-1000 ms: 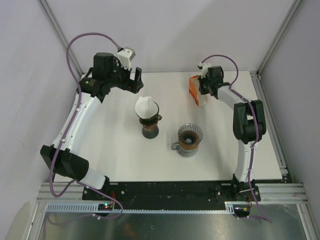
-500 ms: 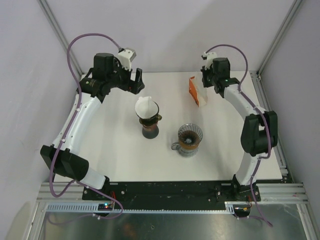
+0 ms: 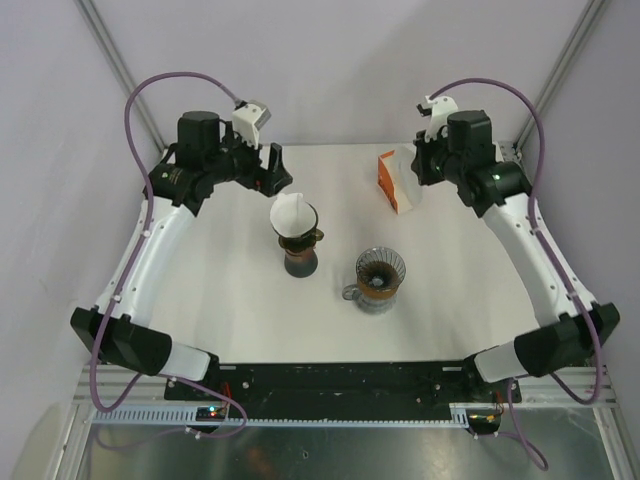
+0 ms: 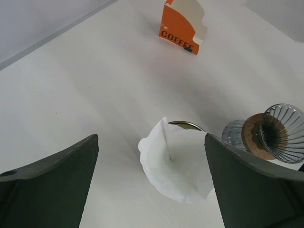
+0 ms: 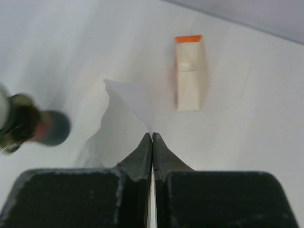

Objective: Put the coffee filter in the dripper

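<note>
- We see the right gripper (image 5: 152, 137) pressed together on the edge of a white coffee filter (image 5: 129, 100), which it holds above the surface (image 3: 220, 290), just beside the orange box (image 3: 390, 184) (marked COFFEE).
- The left gripper (image 4: 151, 140) is wide apart over a second filter (image 4: 176, 164), which sits in a dark dripper (image 3: 305, 232).
- The glass dripper (image 3: 380, 270) stands mid-surface.

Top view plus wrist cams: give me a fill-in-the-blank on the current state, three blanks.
The right tool is shut on a paper ____.
The left tool has its jaws ____.
The orange box reads ____.
Missing: filter; open; COFFEE.
</note>
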`<action>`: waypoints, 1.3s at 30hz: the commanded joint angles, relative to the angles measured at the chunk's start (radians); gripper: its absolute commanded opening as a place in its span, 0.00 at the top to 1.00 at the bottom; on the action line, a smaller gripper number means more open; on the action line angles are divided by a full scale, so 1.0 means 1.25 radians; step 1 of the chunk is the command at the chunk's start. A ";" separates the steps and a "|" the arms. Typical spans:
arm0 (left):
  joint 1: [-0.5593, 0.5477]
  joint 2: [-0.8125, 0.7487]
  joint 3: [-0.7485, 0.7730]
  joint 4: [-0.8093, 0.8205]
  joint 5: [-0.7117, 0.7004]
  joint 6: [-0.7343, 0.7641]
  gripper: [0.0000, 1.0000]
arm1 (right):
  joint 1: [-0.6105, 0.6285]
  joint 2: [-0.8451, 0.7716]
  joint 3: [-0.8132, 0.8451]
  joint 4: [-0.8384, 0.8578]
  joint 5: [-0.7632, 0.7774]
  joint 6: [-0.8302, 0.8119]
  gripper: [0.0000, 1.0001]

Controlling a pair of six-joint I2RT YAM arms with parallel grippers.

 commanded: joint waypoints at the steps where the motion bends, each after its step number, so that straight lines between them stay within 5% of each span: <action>1: 0.004 -0.034 -0.005 0.014 0.063 0.007 0.04 | 0.067 -0.094 0.081 -0.243 -0.011 0.082 1.00; 16: -0.060 -0.045 -0.008 0.016 0.054 0.003 0.04 | 0.355 -0.059 0.183 -0.659 0.101 0.240 1.00; 39: -0.088 -0.039 -0.012 0.015 0.039 0.017 0.04 | 0.273 0.052 0.120 -0.676 0.054 0.169 1.00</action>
